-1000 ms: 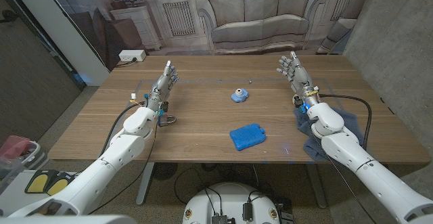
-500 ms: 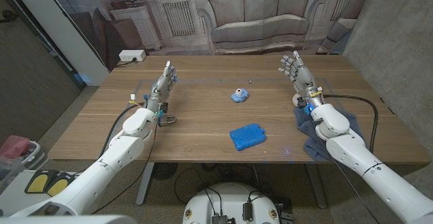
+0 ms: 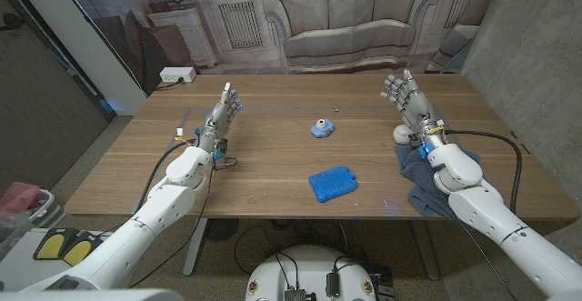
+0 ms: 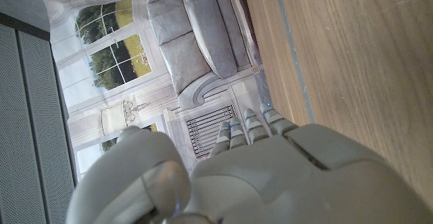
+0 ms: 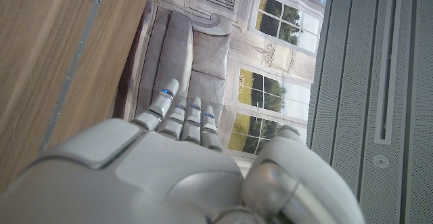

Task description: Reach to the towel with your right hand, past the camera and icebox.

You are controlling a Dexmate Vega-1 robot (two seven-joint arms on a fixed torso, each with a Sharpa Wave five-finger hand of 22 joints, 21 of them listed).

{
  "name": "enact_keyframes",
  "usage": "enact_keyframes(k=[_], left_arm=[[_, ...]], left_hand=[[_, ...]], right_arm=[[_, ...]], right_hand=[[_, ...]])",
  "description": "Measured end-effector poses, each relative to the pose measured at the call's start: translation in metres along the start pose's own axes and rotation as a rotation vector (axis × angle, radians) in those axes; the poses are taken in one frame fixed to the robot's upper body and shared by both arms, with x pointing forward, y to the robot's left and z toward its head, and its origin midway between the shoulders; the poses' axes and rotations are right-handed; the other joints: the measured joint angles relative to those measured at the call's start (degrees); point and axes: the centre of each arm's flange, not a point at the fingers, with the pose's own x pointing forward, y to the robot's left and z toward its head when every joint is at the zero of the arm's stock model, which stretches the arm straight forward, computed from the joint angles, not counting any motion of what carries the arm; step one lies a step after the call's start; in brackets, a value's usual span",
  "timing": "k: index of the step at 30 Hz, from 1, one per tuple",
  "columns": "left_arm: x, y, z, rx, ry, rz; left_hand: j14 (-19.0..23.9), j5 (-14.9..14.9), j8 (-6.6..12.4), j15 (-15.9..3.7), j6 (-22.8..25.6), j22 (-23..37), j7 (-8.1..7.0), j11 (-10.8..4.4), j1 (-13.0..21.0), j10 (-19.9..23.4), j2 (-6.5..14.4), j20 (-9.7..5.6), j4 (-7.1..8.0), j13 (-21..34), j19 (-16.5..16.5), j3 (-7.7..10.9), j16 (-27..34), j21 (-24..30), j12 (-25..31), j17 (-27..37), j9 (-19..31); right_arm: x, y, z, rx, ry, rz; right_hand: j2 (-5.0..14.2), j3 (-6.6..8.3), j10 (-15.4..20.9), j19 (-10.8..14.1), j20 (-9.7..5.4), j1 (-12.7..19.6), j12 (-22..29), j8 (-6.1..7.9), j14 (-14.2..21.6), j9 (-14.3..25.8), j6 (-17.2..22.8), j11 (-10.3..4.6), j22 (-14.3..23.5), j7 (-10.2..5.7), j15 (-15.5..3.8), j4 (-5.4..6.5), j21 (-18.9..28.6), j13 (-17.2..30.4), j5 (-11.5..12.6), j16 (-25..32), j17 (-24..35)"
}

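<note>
Flat blue rectangular icebox [image 3: 333, 184]: lies closed near the front middle of the wooden bench [image 3: 273, 160]; contents cannot be told. Small blue rounded camera [image 3: 320, 128]: further back, apart from the icebox. Crumpled dark blue-grey cloth towel [image 3: 423, 187]: at the bench's right front edge, partly under the right forearm. Right hand [image 3: 407, 98]: raised beyond the towel, released, fingers apart. Left hand [image 3: 220, 113]: raised at bench's left, fingers extended, holding nothing.
</note>
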Motion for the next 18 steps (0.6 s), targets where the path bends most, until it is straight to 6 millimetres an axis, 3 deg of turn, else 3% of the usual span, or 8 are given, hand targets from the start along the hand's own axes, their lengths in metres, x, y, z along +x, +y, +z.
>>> enact_keyframes(k=[18], left_arm=[[-0.007,-0.005,-0.003,-0.025,-0.003,-0.005]], left_hand=[[0.0,0.0,0.00,0.00,0.0,0.0,0.00,0.00,0.0,0.0,0.0,0.00,-0.25,0.0,0.0,-0.25,0.0,0.0,0.0,0.3,0.0]], right_arm=[[-0.024,-0.010,0.015,-0.025,-0.027,-0.003]], right_hand=[[0.00,-0.24,0.2,0.5,-0.10,0.0,0.0,0.00,0.3,0.0,0.2,-0.21,0.0,-0.19,-0.27,-0.24,-0.5,-0.3,0.0,0.0,0.0]])
